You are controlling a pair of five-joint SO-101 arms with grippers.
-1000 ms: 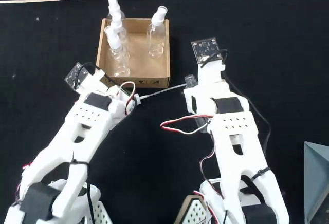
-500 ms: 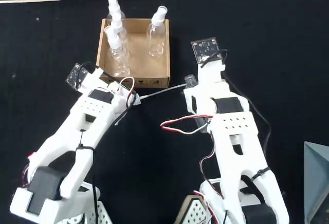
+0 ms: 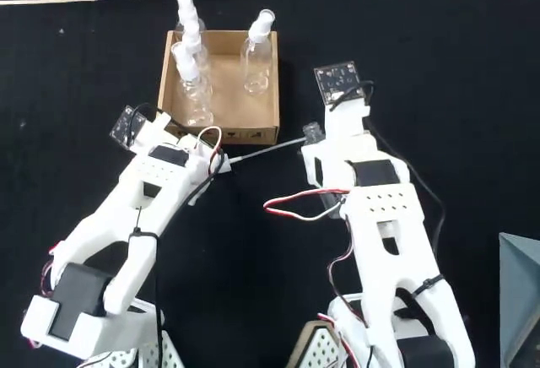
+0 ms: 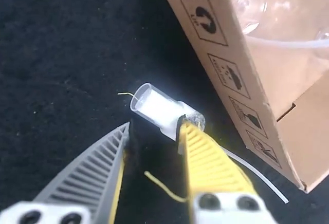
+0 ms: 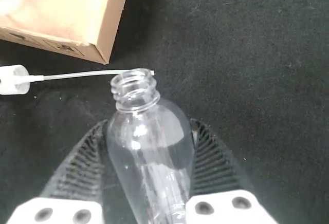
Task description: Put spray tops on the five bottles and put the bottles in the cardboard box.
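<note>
left gripper [image 4: 154, 126] has its two fingers part open and empty, with a white spray top [image 4: 163, 112] lying just beyond the fingertips, and it sits low over the black table [image 3: 439, 64] just beside the front wall of the cardboard box [image 3: 240, 134]. in the high view that spray top [image 3: 221, 164] lies sideways, its thin dip tube [image 3: 268, 150] pointing across toward the other arm.

over to the right gripper [image 5: 150, 125]: jaws clamped on either side of a clear bottle [image 5: 149, 142], which has a bare threaded neck with no top on it, the open mouth facing away from the wrist. from above, the bottle [image 3: 313, 132] peeks out ahead of the right arm, near the box's front right corner.

the tube's free end reaches the bottle's mouth. in the right wrist view it runs in from the spray top [image 5: 11, 78] and crosses at the rim, but whether the tip is inside the neck or just behind it, i can't tell.

inside the box, capped bottles [image 3: 257, 60] stand upright: one on the right side, and a tight cluster on the left.
</note>
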